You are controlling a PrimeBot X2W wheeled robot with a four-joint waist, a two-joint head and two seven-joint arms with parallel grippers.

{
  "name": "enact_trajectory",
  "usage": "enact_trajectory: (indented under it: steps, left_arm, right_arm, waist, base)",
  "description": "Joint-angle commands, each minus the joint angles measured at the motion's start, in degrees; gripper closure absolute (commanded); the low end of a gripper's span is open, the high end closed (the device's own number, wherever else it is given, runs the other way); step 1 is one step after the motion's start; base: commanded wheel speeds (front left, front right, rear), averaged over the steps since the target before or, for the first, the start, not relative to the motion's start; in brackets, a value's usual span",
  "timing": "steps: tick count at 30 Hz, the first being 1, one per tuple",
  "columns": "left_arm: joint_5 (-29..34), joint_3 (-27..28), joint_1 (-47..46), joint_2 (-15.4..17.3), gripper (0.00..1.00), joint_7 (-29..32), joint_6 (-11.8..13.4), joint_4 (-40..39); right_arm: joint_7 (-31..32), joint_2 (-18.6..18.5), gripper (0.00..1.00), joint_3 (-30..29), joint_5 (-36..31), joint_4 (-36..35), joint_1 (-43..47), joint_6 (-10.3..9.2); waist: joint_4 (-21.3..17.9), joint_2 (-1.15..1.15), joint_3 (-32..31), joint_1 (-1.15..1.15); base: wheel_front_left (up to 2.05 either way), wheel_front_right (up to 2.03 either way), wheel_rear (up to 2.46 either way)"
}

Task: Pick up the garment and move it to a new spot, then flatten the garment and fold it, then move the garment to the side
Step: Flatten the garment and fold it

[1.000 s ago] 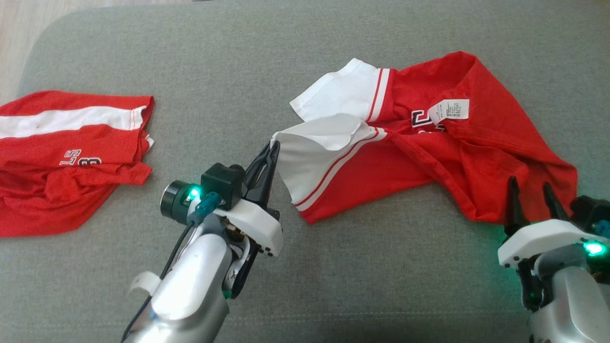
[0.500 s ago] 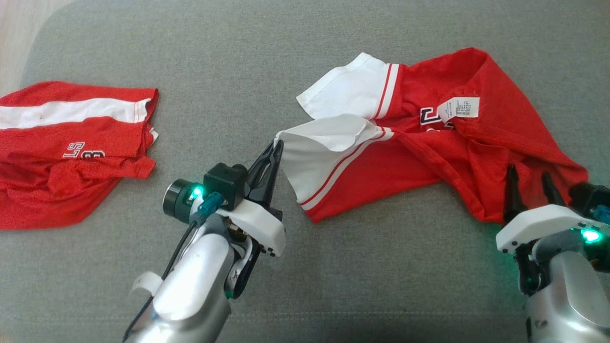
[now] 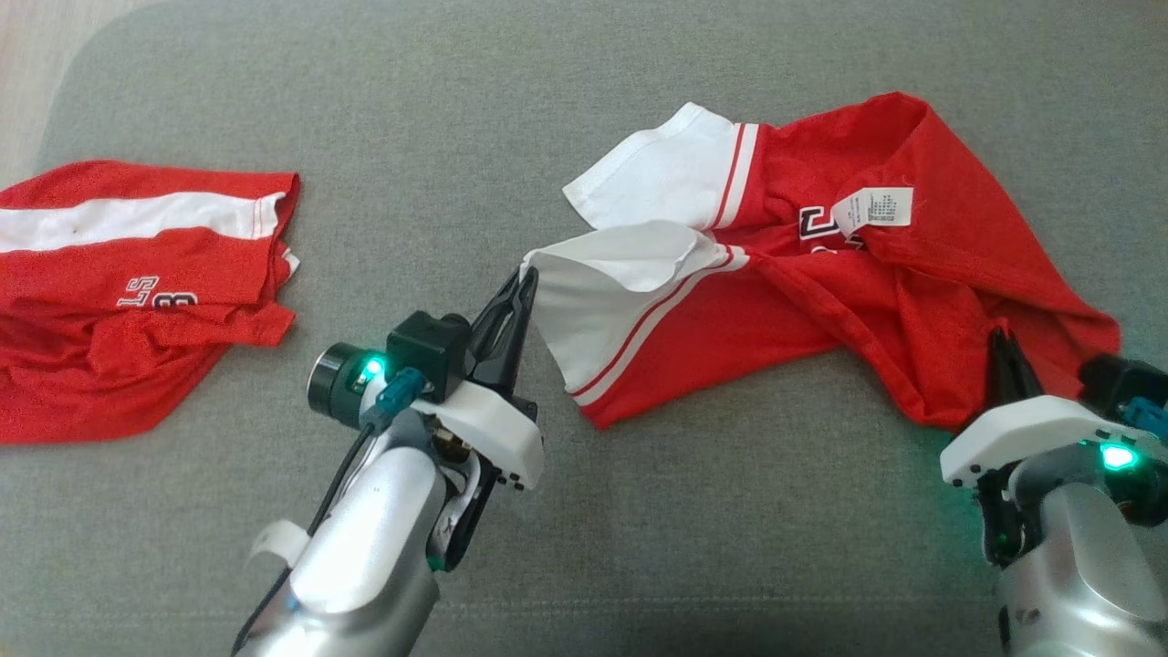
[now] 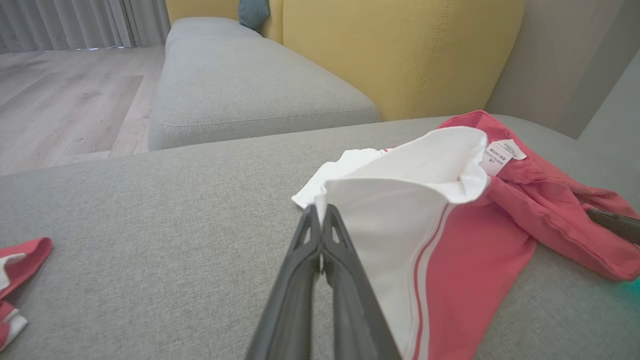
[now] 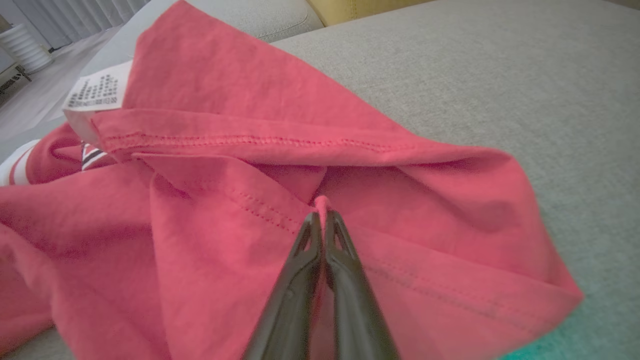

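The garment [image 3: 849, 292], a red shirt with white sleeves and a white care label, lies crumpled on the grey cushion [image 3: 584, 511] right of centre. My left gripper [image 3: 527, 276] is shut on the corner of its white sleeve [image 4: 400, 220], which is lifted a little; the left wrist view shows my left gripper [image 4: 318, 212] pinching that white edge. My right gripper [image 3: 1002, 333] is shut on a red fold at the garment's lower right, and the right wrist view shows my right gripper [image 5: 322, 212] pinching a small ridge of red cloth [image 5: 250, 220].
A second red and white garment [image 3: 137, 292] lies bunched at the cushion's left edge. Wooden floor [image 3: 36, 73] shows past the cushion's far left corner. Another grey cushion [image 4: 250, 95] and a yellow backrest [image 4: 400, 50] stand beyond.
My right gripper has closed on the red fold; it stood open before. The left gripper has kept its hold on the white sleeve. The camera has shifted slightly.
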Motion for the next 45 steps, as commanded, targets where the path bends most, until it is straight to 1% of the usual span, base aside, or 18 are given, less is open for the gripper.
enact_trajectory:
  steps: [1, 5, 9, 11, 14, 17, 22, 26, 31, 36, 42, 45]
  left_arm:
    - [-0.31, 1.62, -1.90, 1.12, 1.00, -0.70, 0.53, -1.89]
    - [-0.48, 1.76, -1.63, 1.25, 1.00, -0.70, 0.70, -1.90]
    - [-0.60, 2.19, -1.24, 1.44, 1.00, -0.70, 1.03, -2.37]
    - [-0.65, 2.62, -0.85, 1.64, 1.00, -0.70, 1.34, -2.93]
    - [-0.64, 3.39, -0.37, 2.12, 1.00, -0.70, 1.81, -4.00]
    - [-0.46, 4.49, -0.12, 2.82, 1.00, -0.70, 2.36, -5.78]
    - [0.02, 6.99, -0.48, 4.35, 1.00, -0.70, 3.37, -10.15]
    - [0.47, 9.25, -2.01, 5.38, 1.00, -0.70, 4.16, -14.39]
    - [1.48, 11.14, -6.12, 6.86, 1.00, -0.68, 4.66, -19.25]
    - [1.52, 13.15, -9.28, 7.75, 1.00, -0.16, 5.84, -24.32]
    - [1.86, 14.75, -9.06, 8.87, 1.00, 2.26, 8.15, -31.96]
    - [1.99, 14.46, -8.40, 9.55, 1.00, 4.78, 8.49, -35.13]
  right_arm:
    - [-1.00, -0.35, 1.00, 1.58, 0.36, -1.46, -1.81, -0.04]
    - [-2.24, -0.35, 1.00, 1.62, 0.46, -2.33, -1.46, -0.04]
    - [-3.13, -0.35, 1.00, 1.99, 0.69, -4.59, -0.69, -0.04]
    - [-3.32, -0.35, 1.00, 2.48, 1.05, -6.93, 0.06, -0.04]
    - [-2.66, -0.35, 1.00, 3.20, 3.29, -11.75, 1.13, -0.04]
    - [-1.29, -0.35, 1.00, 3.66, 6.03, -18.23, 1.59, -0.04]
    - [2.24, -0.35, 1.00, 2.46, 10.12, -29.09, 0.22, -0.04]
    - [4.22, -0.35, 1.00, 1.08, 12.98, -34.95, -2.29, -0.04]
    - [4.10, -0.35, 1.00, -1.45, 17.50, -38.33, -6.56, -0.04]
    - [1.40, -0.35, 1.00, -3.51, 20.86, -40.21, -9.35, -0.04]
    - [-2.44, -0.34, 1.00, -4.20, 23.48, -44.69, -7.68, -0.04]
    - [-2.32, -0.34, 1.00, -3.91, 23.08, -47.11, -5.98, -0.04]
  waist:
    - [-0.07, 0.00, -0.17, 0.00]
    - [-0.25, 0.00, -0.91, 0.00]
    - [-0.42, 0.00, -1.89, 0.00]
    - [-0.60, 0.00, -2.64, 0.00]
    - [-0.95, 0.00, -3.92, 0.00]
    - [-1.31, 0.00, -5.54, 0.00]
    - [-1.37, 0.00, -8.67, 0.00]
    - [-0.66, 0.00, -11.53, 0.00]
    - [0.22, 0.00, -14.61, 0.00]
    - [0.83, 0.00, -17.34, 0.00]
    - [1.19, 0.00, -19.30, 0.00]
    - [1.43, 0.00, -19.68, 0.00]
  base:
    - [0.00, 0.00, 0.00]
    - [0.00, 0.00, 0.00]
    - [0.00, 0.00, 0.00]
    - [0.00, 0.00, 0.00]
    - [0.00, 0.00, 0.00]
    - [0.00, 0.00, 0.00]
    - [0.00, 0.00, 0.00]
    - [0.00, 0.00, 0.00]
    - [0.00, 0.00, 0.00]
    - [0.00, 0.00, 0.00]
    - [0.00, 0.00, 0.00]
    - [0.00, 0.00, 0.00]
